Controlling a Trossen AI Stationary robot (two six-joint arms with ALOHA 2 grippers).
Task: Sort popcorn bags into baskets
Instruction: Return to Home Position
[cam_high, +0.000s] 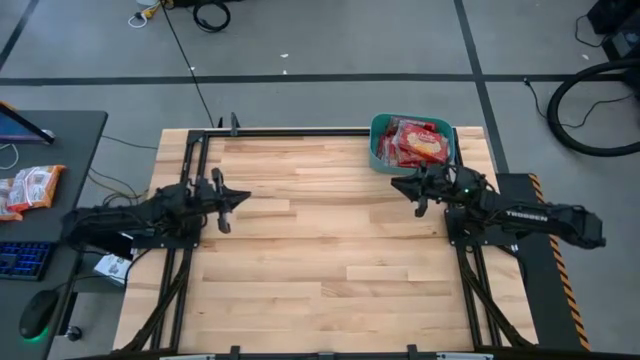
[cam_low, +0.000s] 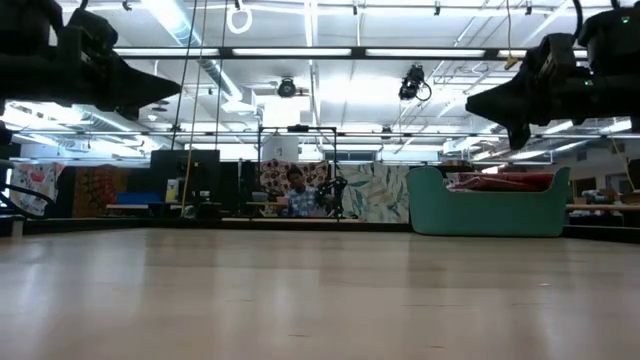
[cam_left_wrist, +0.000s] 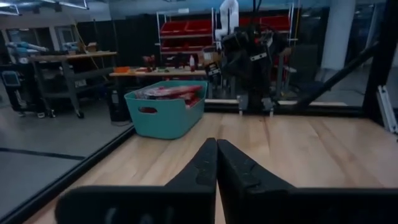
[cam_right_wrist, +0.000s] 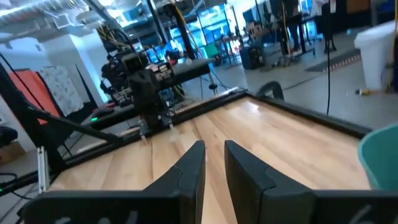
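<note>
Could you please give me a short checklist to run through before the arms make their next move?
1. Popcorn bags inside the teal bin: ok.
2. Loose bags on the table: none shows, ok.
3. Left gripper empty, fingers shut: ok.
4. Right gripper empty, fingers nearly shut: ok.
5. Right gripper clear of the teal bin: beside it, not touching, ok.
6. Both arms fully in home pose: cannot tell.
</note>
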